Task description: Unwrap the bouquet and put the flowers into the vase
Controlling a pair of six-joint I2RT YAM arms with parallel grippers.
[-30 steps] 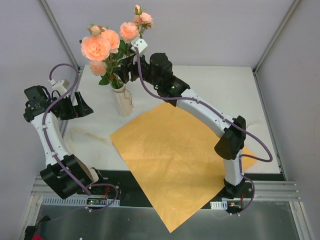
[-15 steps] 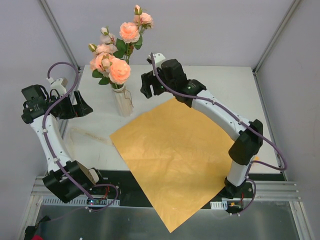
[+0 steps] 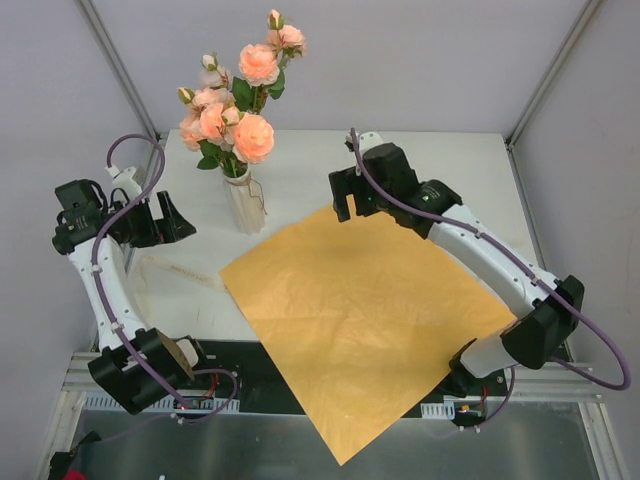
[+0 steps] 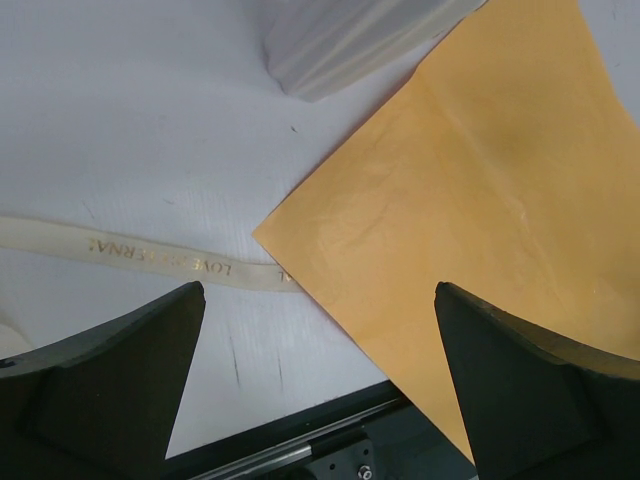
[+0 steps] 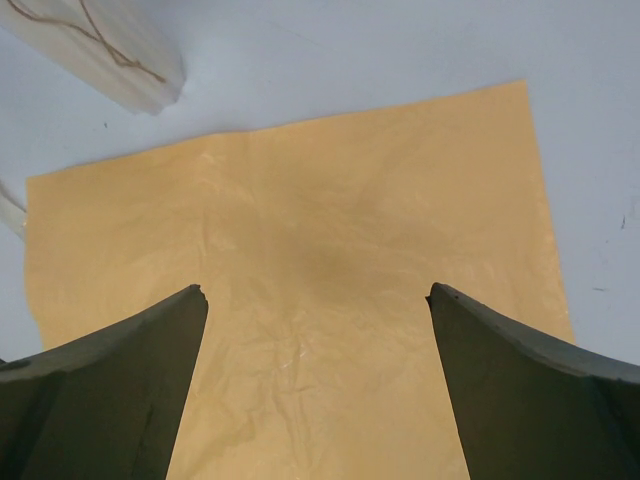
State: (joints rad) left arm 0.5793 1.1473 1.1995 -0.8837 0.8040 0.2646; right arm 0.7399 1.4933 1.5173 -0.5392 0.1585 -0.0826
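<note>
The flowers (image 3: 232, 118), pink-peach roses with green leaves, stand upright in the whitish vase (image 3: 245, 204) at the back left of the table. The orange paper (image 3: 350, 305) of the bouquet lies unfolded flat, its near corner past the table's front edge. My right gripper (image 3: 347, 208) hovers open over the sheet's far corner, right of the vase, and holds nothing; in its wrist view the paper (image 5: 300, 240) fills the gap (image 5: 316, 291) and the vase (image 5: 100, 45) lies top left. My left gripper (image 3: 180, 222) is open and empty left of the vase (image 4: 340, 40).
A cream ribbon (image 3: 180, 270) with gold lettering lies on the table left of the sheet, also in the left wrist view (image 4: 150, 258). The table's black front rail (image 4: 340, 445) runs along its near edge. Grey walls close in the back and sides.
My right gripper has opened, let go of the flowers and pulled back to the right over the paper. The blooms have settled lower in the vase. The left arm barely shifted.
</note>
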